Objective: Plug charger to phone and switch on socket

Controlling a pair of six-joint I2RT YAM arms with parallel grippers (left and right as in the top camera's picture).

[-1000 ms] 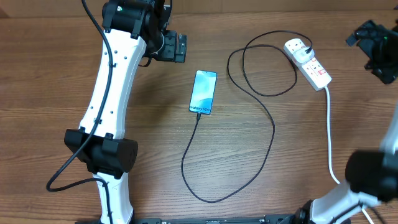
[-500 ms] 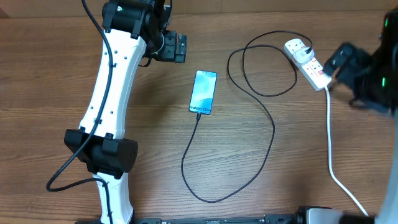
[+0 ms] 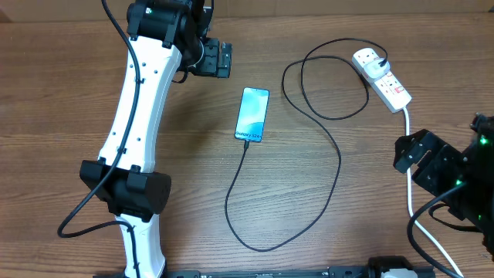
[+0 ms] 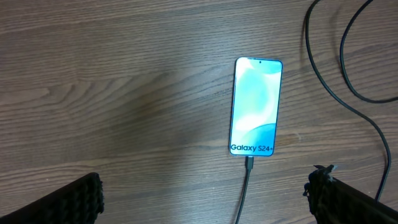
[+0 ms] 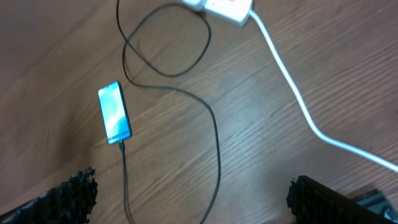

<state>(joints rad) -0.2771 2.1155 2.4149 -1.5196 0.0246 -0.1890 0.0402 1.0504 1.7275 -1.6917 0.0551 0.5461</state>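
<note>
Pointing its lettered end nearward lies the phone (image 3: 252, 114); left gripper (image 4: 205, 183) and right gripper (image 5: 194, 186) gape.

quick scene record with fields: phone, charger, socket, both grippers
phone: flat on the wooden table, screen lit, Galaxy S24+ text at its near end
charger: connector in the phone's near end; cable loops over to the socket's far end
socket: far right, white cord trailing toward the near edge; switch state too small to tell
left gripper: open, empty, far-left of the phone
right gripper: open, empty, over the white cord, nearer than the socket
</note>
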